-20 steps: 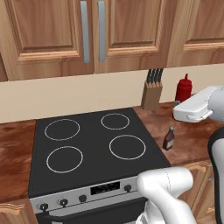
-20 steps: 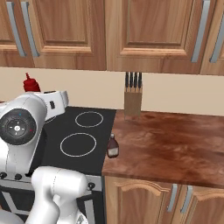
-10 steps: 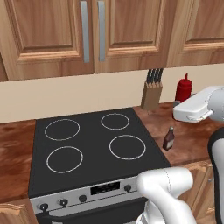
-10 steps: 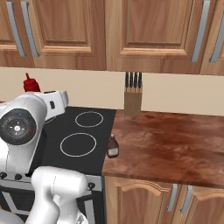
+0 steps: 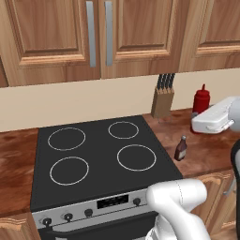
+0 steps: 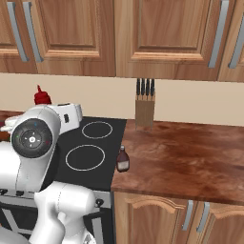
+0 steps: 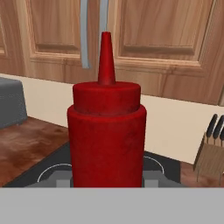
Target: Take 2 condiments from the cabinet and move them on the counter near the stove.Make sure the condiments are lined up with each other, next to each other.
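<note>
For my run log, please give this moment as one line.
held: red squeeze bottle, upright | fingers: shut on it | brown sauce bottle: standing on counter beside stove

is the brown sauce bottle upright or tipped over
Upright. The brown sauce bottle stands on its base on the counter beside the stove, cap pointing straight up in both base views.

A knife block [image 5: 162,100] with dark handles stands upright against the beige backsplash [image 5: 70,105], at about two o'clock in the left base view. Closed wooden wall cupboards [image 6: 157,35] with vertical metal bar handles [image 5: 91,33] run along twelve o'clock above it.
</note>
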{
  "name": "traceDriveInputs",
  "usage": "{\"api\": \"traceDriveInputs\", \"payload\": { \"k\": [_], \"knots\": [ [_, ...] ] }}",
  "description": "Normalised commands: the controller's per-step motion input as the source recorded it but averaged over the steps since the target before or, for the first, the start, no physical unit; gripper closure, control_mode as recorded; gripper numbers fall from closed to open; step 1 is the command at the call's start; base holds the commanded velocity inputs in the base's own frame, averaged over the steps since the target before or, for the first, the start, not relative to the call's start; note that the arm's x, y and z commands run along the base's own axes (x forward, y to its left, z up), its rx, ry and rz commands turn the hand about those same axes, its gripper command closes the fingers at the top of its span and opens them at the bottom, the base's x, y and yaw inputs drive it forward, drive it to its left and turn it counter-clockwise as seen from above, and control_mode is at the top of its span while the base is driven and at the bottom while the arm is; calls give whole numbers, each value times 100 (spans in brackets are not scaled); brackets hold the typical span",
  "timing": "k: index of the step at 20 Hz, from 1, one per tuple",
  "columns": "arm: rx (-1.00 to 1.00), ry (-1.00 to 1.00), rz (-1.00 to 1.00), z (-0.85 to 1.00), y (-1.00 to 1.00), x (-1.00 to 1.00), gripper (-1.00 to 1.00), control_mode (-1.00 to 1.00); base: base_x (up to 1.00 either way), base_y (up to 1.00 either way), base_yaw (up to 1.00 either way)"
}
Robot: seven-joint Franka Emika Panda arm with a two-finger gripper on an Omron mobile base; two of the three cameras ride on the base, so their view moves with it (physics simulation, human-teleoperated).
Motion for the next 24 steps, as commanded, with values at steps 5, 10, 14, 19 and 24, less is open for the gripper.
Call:
{"api": "traceDriveInputs", "payload": {
  "k": [5,10,14,19,24],
  "knots": [
    [0,4,0,-24,-24,0,100,-100,0,0,0],
    [0,5,0,-16,-27,0,100,-100,0,0,0],
    [2,7,0,-11,-23,0,100,-100,0,0,0],
    [4,1,0,-32,-23,0,100,-100,0,0,0],
    [7,0,0,-40,-25,0,100,-100,0,0,0]
  ]
}}
